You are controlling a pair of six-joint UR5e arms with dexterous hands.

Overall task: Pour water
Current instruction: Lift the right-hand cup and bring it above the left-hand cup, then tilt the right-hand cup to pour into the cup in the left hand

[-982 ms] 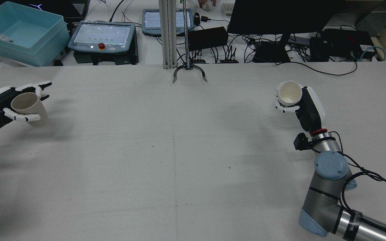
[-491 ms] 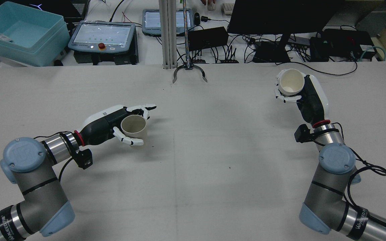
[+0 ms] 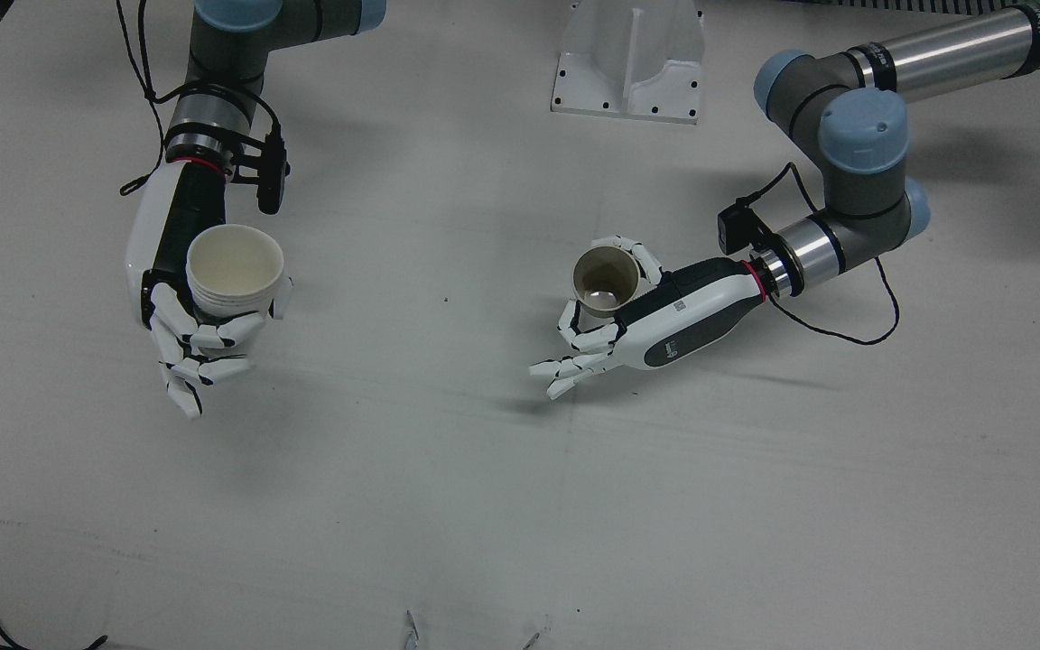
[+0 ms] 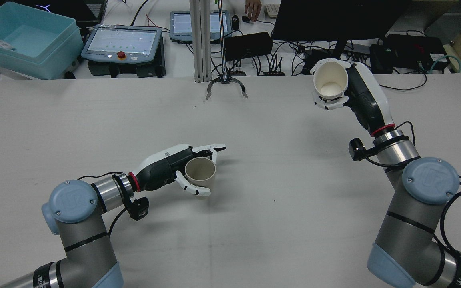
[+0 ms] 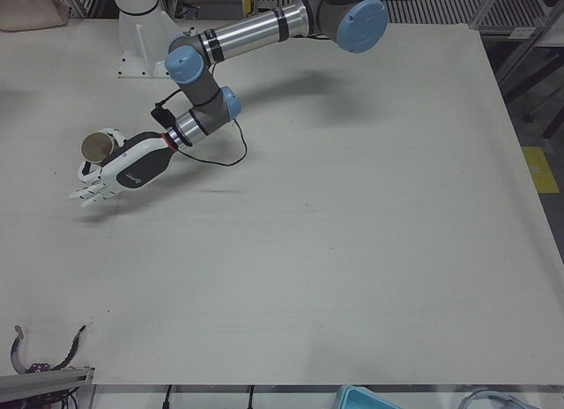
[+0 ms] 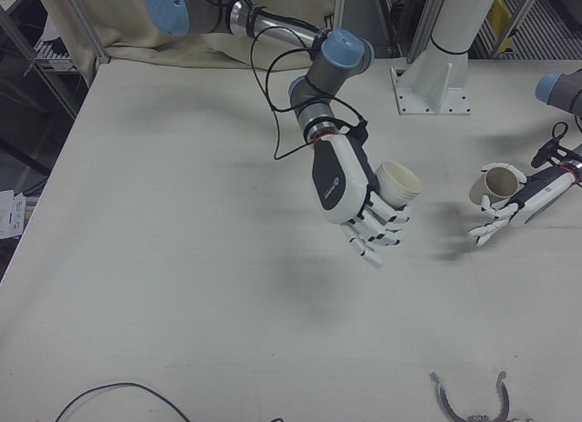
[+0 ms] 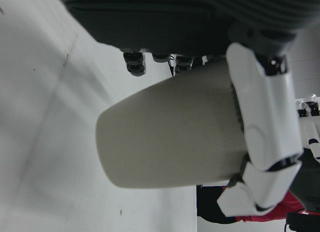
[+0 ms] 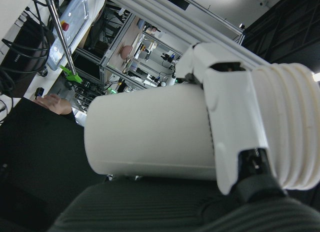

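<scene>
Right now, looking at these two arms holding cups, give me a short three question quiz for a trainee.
1. True or false: the left hand holds the tan cup.
2. Which cup is raised higher above the table? A) tan cup B) white cup
3. Fill in: in the front view, the right hand appears on the view's ____ side.

Key: 1 true. 2 B; the rear and right-front views show it lifted well clear, while the tan cup sits low near the table. 3 left.
</scene>
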